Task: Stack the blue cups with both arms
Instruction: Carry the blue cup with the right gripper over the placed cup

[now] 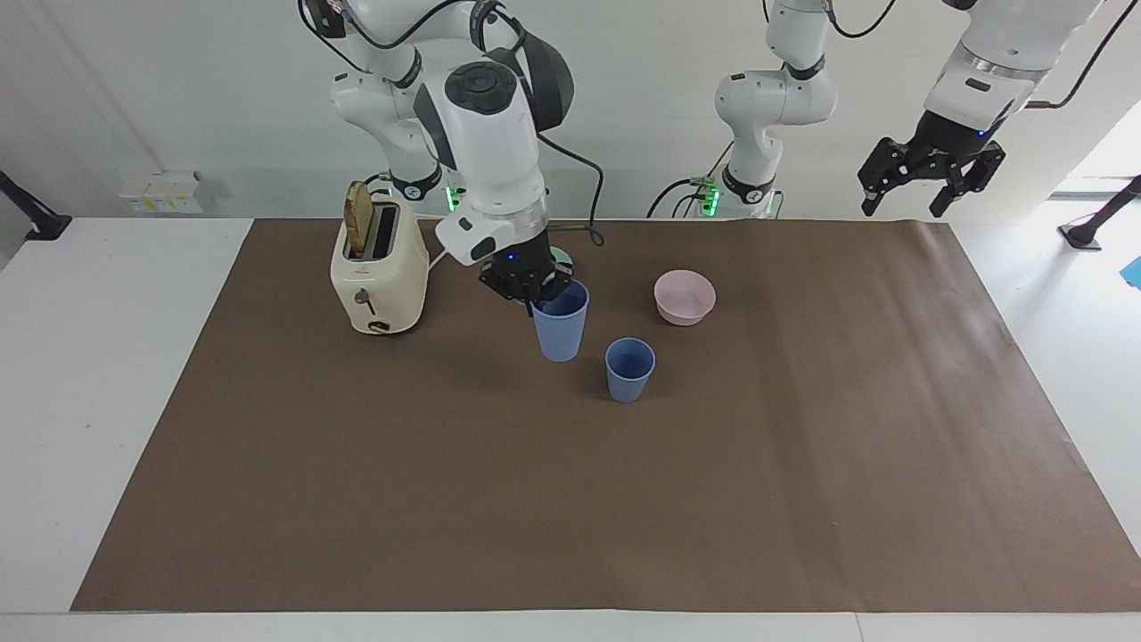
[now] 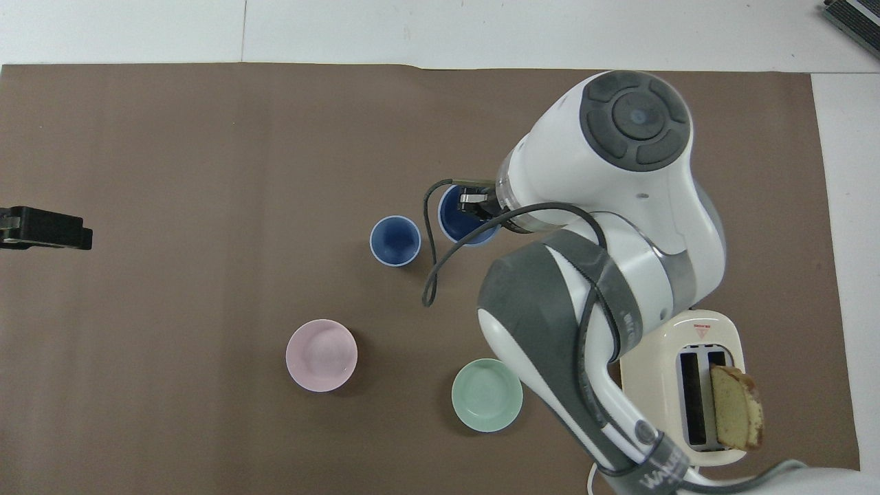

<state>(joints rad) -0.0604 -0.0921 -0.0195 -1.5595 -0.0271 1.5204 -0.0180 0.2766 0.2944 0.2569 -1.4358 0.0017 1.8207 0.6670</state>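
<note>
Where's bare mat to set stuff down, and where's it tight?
Bare: the brown mat from the standing periwinkle-blue plastic cup out to its edge farthest from the robots, plus the stretch at the left arm's end. Crowded: the middle, with that cup, the pink bowl, teal bowl, cream toaster and the raised cup.

Both cups [image 1: 561,325] [image 1: 629,370] are plain periwinkle blue, darker inside. One bowl [image 1: 684,297] is pale pink, the other [image 2: 487,394] soft teal. The toaster [image 1: 378,272] is cream, holding tan bread [image 2: 735,416]. The table cover [image 1: 570,499] is flat brown. The arms [image 1: 486,116] are white with dark grey caps.
</note>
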